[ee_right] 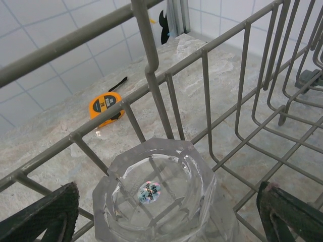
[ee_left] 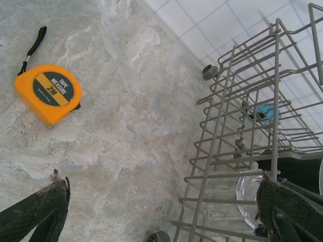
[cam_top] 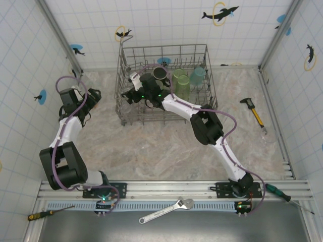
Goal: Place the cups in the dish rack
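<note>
**Clear cup stands in the rack, both grippers wide**

We find the right gripper [ee_right: 166, 212] inside the large grey wire dish rack [cam_top: 166, 47]. Its dark, rough-faced fingers [ee_right: 48, 214] stand far apart on either side of a clear, faceted see-through cup [ee_right: 151, 174], and neither touches it. The cup stands base-up at the rack's left end, just beside the side wall, with a small round sticker [ee_right: 149, 190] on its base. Further along the rack sit a black handled mug [cam_top: 160, 74], translucent light-green tumblers [cam_top: 180, 83] and a translucent teal tumbler [cam_top: 198, 75]. The left gripper [ee_left: 161, 212] hangs over the marble-patterned desk [cam_top: 166, 151] just outside the rack, with its fingers spread and nothing held. An orange tape measure [ee_left: 48, 92] lies on the desk nearby.

We judge the clear cup to be light, rigid and slick. Its flat facets offer the best seat for the pads, so we would take it across the body on two opposite faces, not at the rim. Too hard a squeeze might crack it or shoot it out sideways. Standing inverted, it could tip at a nudge. The stiff upright tines [ee_right: 151, 65] nearby could catch a finger.
</note>
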You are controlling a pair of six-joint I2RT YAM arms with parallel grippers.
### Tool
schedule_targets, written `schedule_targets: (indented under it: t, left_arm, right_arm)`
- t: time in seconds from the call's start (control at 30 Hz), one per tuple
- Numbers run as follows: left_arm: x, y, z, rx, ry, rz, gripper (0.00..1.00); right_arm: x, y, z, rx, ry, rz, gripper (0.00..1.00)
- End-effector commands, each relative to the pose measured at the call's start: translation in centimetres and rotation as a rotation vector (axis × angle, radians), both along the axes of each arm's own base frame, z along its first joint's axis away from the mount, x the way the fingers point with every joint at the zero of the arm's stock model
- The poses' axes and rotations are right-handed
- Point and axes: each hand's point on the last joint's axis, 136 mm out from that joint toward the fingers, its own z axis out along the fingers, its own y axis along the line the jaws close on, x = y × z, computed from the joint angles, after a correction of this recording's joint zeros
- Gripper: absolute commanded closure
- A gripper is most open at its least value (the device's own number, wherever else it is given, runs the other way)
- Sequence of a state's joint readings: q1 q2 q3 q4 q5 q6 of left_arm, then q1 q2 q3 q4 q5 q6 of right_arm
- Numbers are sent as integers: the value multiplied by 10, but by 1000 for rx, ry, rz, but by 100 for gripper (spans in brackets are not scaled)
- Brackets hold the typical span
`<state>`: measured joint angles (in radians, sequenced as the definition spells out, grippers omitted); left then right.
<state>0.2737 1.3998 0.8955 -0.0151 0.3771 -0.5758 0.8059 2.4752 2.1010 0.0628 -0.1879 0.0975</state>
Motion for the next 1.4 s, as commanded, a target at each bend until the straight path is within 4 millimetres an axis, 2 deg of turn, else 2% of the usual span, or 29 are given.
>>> schedule_targets:
  t: [0.0,0.17,0.4,0.47,0.5,0.7,0.9,1.17,1.37]
  left_arm:
    - [1,-3,19,5,-40,-13,2]
    - [0,-5,22,2,-48,-20,2]
    - [0,-5,25,1,-52,-23,2]
    - [0,-6,26,-2,-55,-24,3]
    - [0,-6,26,-4,-55,-25,3]
    - [-1,-8,28,-13,-57,-29,2]
    - [-3,-7,30,-19,-60,-21,2]
    - [-2,-9,28,-47,-51,-16,2]
    - [-5,-6,34,-21,-62,-2,2]
  right_arm:
    - [-2,7,52,92,-63,8,2]
    - [0,-5,87,127,-72,-19,0]
    - [3,-28,106,97,-49,-72,0]
    - [4,-32,102,80,-42,-91,0]
    - [1,-38,123,99,-65,-101,0]
    - [-4,-68,140,69,-88,-192,0]
    - [-19,-112,144,9,-74,-318,1]
    - [-46,-194,142,-97,-40,-553,0]
    - [-60,-260,139,-51,-3,-735,0]
